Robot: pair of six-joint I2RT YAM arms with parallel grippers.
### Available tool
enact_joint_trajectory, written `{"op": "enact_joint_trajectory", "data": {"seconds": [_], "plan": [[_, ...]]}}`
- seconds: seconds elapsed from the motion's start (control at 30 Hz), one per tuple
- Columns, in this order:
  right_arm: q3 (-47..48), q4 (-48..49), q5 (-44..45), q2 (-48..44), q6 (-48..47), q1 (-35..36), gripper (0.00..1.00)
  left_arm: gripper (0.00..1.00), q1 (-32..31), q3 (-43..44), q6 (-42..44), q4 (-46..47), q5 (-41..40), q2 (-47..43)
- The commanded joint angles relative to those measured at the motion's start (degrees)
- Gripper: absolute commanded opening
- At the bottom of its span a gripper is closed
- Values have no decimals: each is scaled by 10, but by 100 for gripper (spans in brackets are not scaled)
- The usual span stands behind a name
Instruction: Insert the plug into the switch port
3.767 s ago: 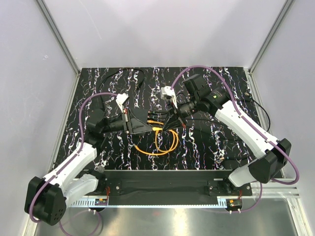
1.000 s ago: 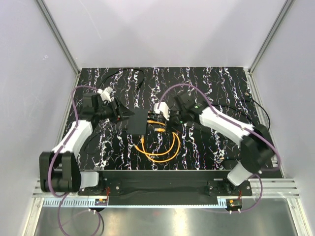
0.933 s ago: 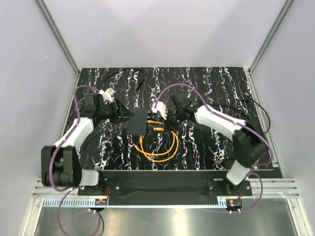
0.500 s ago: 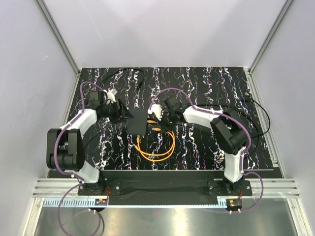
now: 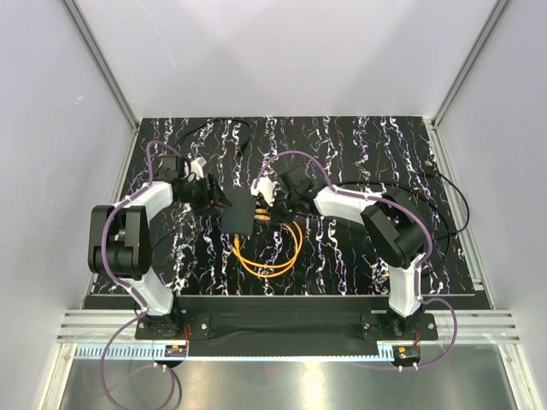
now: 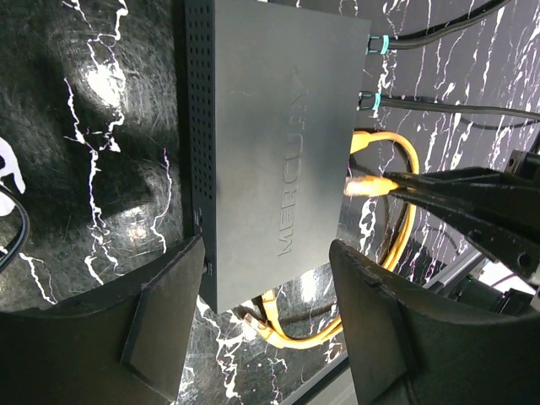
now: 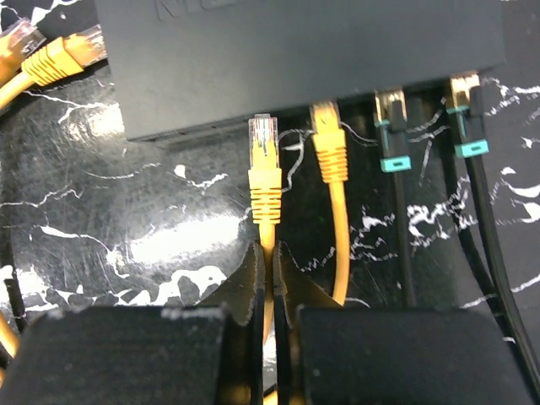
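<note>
Our right gripper (image 7: 268,257) has its fingers pinched on the orange cable just behind the plug (image 7: 264,139), which hangs just short of the switch's (image 6: 270,143) port edge. The thin cable looks floppy, so we judge a hold close behind the stiff boot best. Our left gripper (image 6: 266,325) stands wide open astride the switch, holding nothing.

A robotics lab test cell is showing here. Plain white panels (image 5: 282,51) on aluminium framing (image 5: 102,68) are enclosing a black marbled worktop (image 5: 359,154).
</note>
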Motion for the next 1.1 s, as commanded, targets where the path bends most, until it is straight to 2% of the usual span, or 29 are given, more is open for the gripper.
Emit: {"op": "enact_joint_trajectory", "data": {"seconds": [0.0, 0.33, 0.63, 1.07], "plan": [[9, 32, 0, 6, -2, 13, 0, 66, 1, 24, 11, 5, -5, 9], [7, 13, 23, 19, -17, 20, 0, 68, 1, 33, 17, -4, -7, 20], [-42, 36, 34, -19, -22, 19, 0, 68, 1, 31, 12, 1, 0, 30], [0, 40, 36, 16, -5, 20, 0, 68, 1, 42, 18, -9, 8, 40]]}}
